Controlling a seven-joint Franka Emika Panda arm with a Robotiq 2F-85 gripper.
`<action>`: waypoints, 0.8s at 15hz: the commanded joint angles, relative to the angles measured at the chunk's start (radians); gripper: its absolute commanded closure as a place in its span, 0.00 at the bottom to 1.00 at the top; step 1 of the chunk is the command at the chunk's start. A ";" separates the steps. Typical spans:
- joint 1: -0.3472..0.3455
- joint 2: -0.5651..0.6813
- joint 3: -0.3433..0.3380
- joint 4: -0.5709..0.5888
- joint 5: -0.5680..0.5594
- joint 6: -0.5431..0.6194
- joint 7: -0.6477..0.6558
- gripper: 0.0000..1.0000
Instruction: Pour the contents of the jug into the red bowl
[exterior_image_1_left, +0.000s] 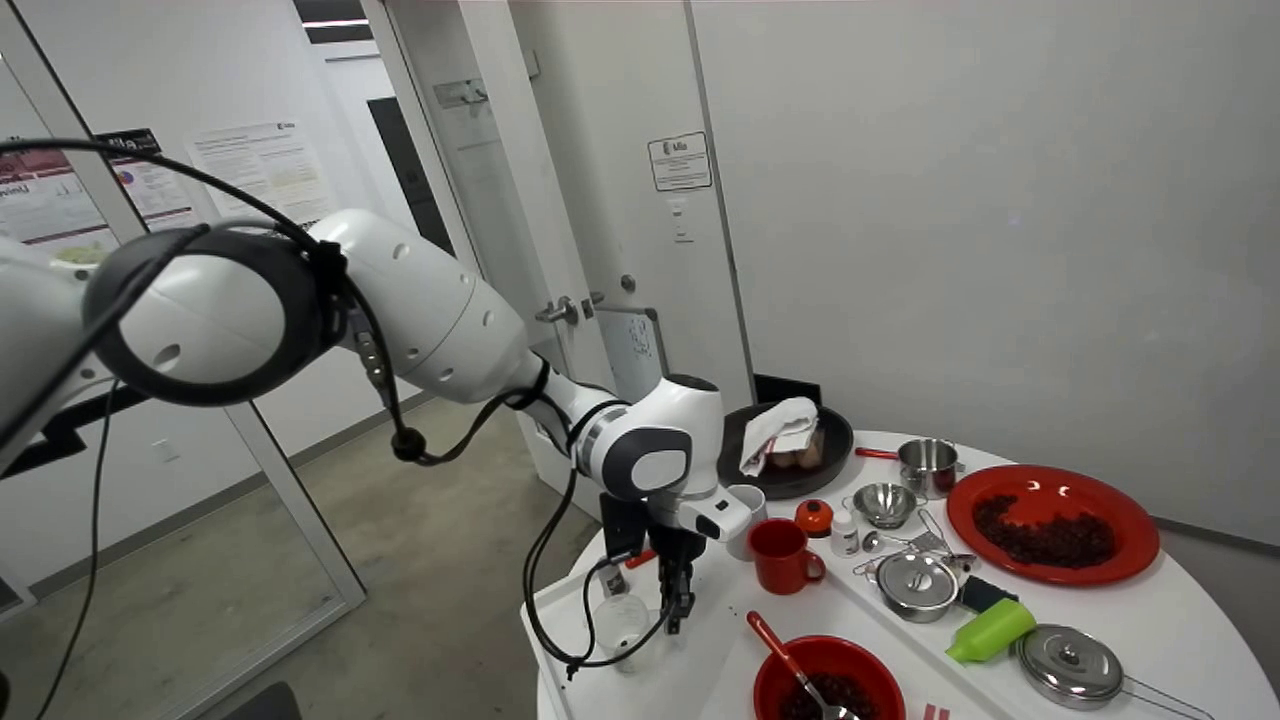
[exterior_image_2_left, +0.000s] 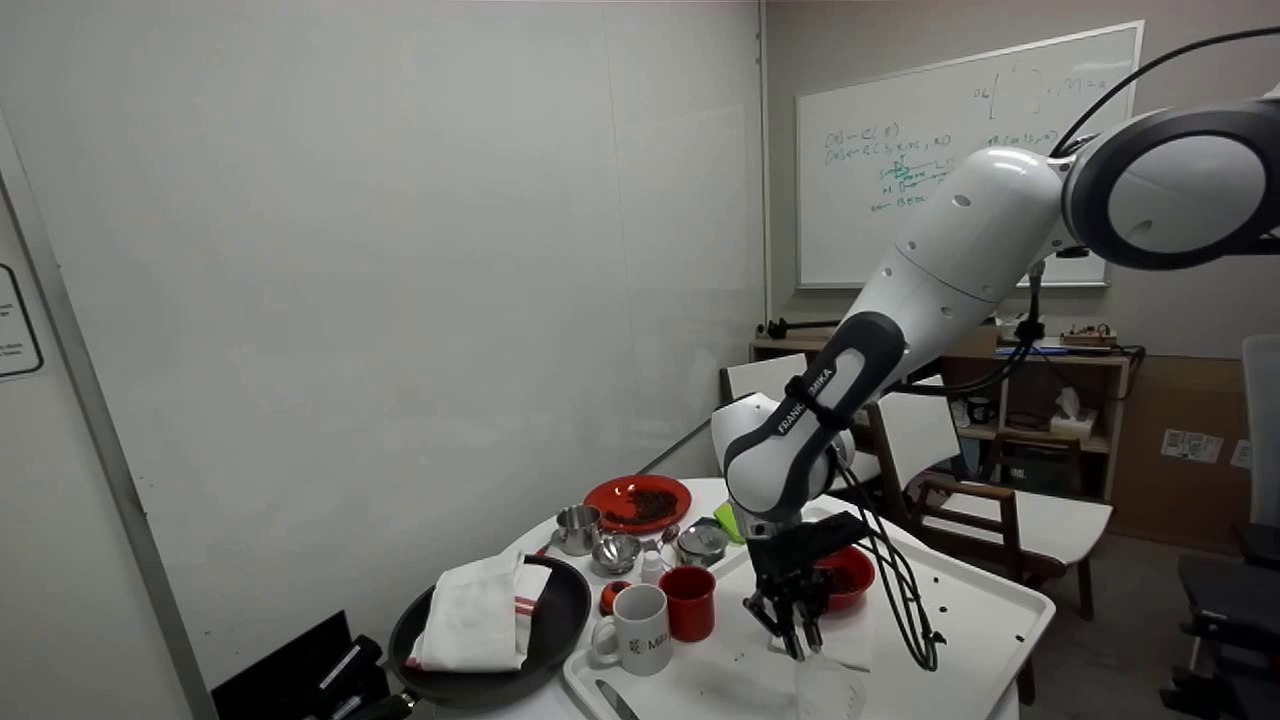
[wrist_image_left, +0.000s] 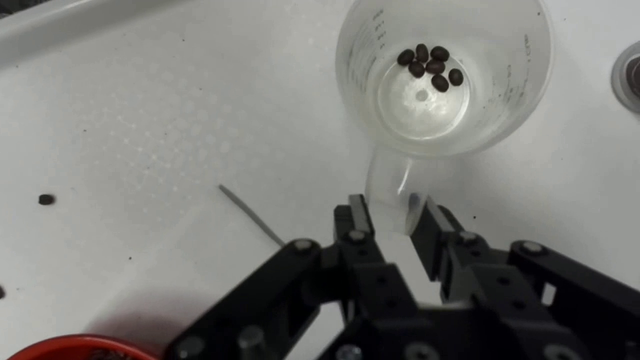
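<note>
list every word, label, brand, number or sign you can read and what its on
"FRANK … MIKA", strap covering the middle: arm
"Mila": bordered sign; lower lines unreadable
"Mila": white poster
"Mil", then unclear: white mug
Too small or blurred: whiteboard writing, jug markings, cardboard labels, other posters

The jug (wrist_image_left: 422, 116) looks like smooth, see-through plastic, the red bowl (exterior_image_1_left: 848, 656) and red mug (exterior_image_1_left: 778, 562) glossy, the lidded pot (exterior_image_1_left: 915, 582) polished metal, the frying pan (exterior_image_2_left: 560, 618) matt, the towel (exterior_image_2_left: 475, 620) cloth, the tray (exterior_image_2_left: 960, 650) smooth and the fingers (wrist_image_left: 426, 240) matt.
</note>
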 joint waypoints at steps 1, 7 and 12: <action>-0.031 -0.013 0.029 0.004 0.043 -0.008 -0.020 0.88; -0.042 -0.068 0.032 -0.026 0.050 -0.033 -0.033 0.88; -0.018 -0.191 -0.014 -0.090 -0.017 -0.081 -0.043 0.89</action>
